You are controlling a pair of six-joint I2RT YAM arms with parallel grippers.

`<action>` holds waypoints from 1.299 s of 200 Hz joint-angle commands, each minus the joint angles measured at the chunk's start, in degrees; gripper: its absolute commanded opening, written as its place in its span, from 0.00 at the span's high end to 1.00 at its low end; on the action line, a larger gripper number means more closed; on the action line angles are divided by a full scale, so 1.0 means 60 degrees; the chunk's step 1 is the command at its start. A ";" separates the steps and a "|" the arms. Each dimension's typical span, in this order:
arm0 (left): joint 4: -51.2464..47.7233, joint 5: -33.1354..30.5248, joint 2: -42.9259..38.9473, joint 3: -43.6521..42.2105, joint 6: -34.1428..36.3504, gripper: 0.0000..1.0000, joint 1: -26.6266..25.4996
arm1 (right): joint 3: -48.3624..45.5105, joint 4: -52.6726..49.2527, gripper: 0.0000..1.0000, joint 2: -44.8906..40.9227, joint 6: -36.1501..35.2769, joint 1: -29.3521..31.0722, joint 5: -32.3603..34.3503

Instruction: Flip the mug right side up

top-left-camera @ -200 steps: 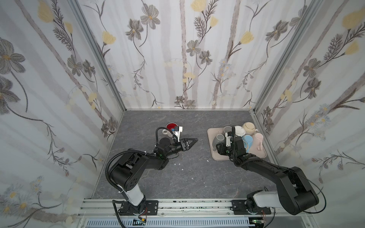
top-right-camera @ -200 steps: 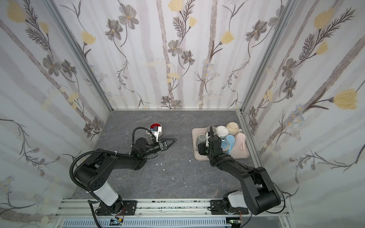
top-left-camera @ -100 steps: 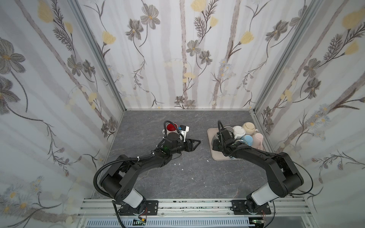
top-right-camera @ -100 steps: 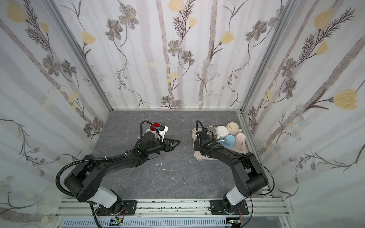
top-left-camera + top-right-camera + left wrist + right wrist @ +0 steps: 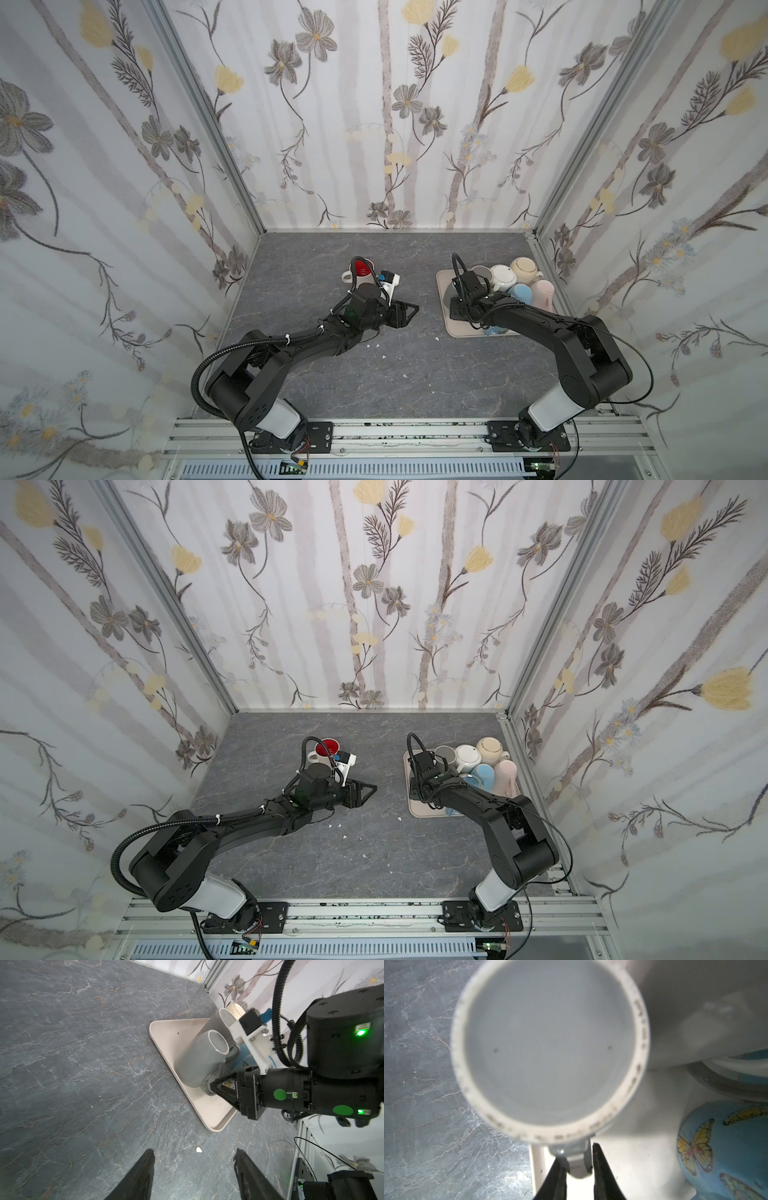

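The grey mug (image 5: 199, 1059) stands mouth down, its unglazed base ring up, at the left edge of the tray (image 5: 172, 1036) on the right side of the table (image 5: 83, 1064). The right gripper (image 5: 211, 1086) is still part open around its handle (image 5: 578, 1159), one finger to each side of the loop. The left gripper (image 5: 194, 1150) hovers over bare table near the middle, its claw apart and empty. The likely trouble is the hold itself: a glazed handle pinched by two narrow fingers gives the mug a pivot, so on the lift the heavy body may swing or slide out of the claw. I cannot tell whether the rim is clear of the tray; if it is not, a turn begun too low could catch the lip or drag the tray. The neighbours are close too: a second grey mug (image 5: 216, 1022) just behind and a blue butterfly mug (image 5: 716, 1147) just beside, either of which a wide rotation could knock.
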 commanded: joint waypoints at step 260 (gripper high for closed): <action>-0.0700 -0.0522 -0.0368 -0.0123 0.0441 0.37 -0.0116 | 0.1668 -0.1431 0.79 0.1157 -0.0573 0.0092 0.0543</action>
